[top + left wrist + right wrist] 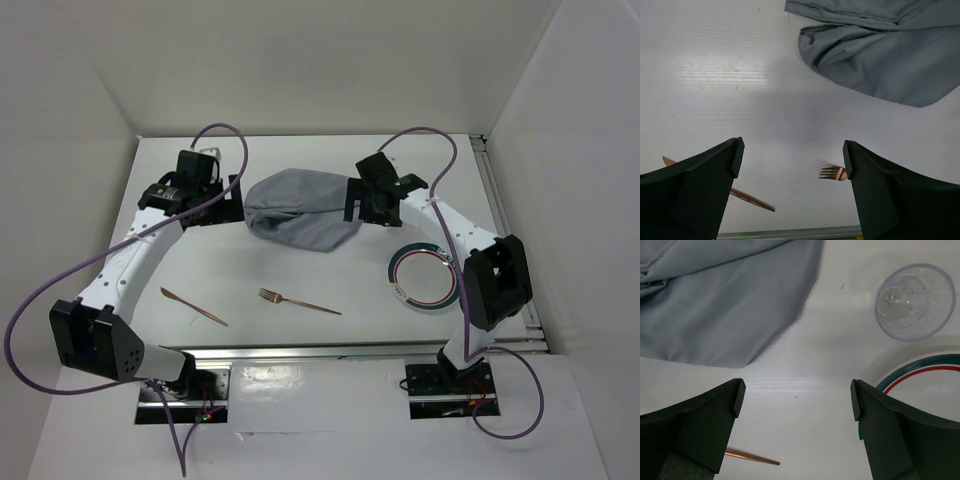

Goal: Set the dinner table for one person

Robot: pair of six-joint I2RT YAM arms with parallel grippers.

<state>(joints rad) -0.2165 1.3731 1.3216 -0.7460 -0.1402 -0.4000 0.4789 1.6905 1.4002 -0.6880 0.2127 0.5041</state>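
Both spread, left gripper and right gripper flanked crumpled mat near far edge of tabletop. Likely step: flattening it; next, pinch opposite hems.

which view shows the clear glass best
Right wrist: the clear glass is seen whole from above, beside the striped plate. In the top external view I cannot make it out; the right arm crosses that area. The left wrist view misses it.
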